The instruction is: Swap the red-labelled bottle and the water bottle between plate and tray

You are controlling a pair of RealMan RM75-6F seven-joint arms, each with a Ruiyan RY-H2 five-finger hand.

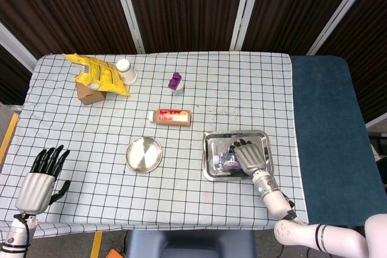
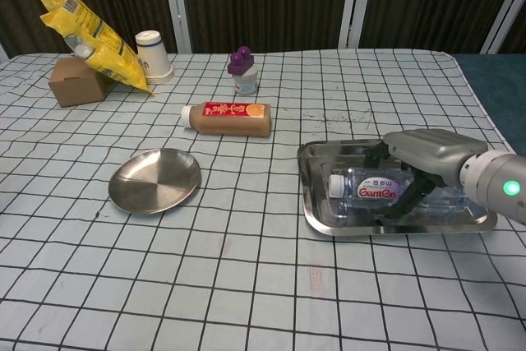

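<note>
The water bottle [image 2: 370, 189] lies on its side in the steel tray [image 2: 316, 221], cap to the left. My right hand [image 2: 427, 162] is laid over its far end, dark fingers [image 2: 393, 201] curled around the body, gripping it. In the head view the right hand [image 1: 249, 155] covers most of the water bottle [image 1: 228, 161] inside the tray [image 1: 236, 134]. The red-labelled bottle [image 2: 228, 118] lies on the cloth between the round steel plate [image 2: 155, 180] and the back of the table. The plate holds nothing. My left hand [image 1: 41, 173] hangs open over the table's front left corner.
At the back left are a yellow snack bag [image 2: 86, 30] leaning on a cardboard box [image 2: 72, 86] and a white paper cup [image 2: 153, 53]. A small purple-capped bottle [image 2: 243, 70] stands behind the red-labelled bottle.
</note>
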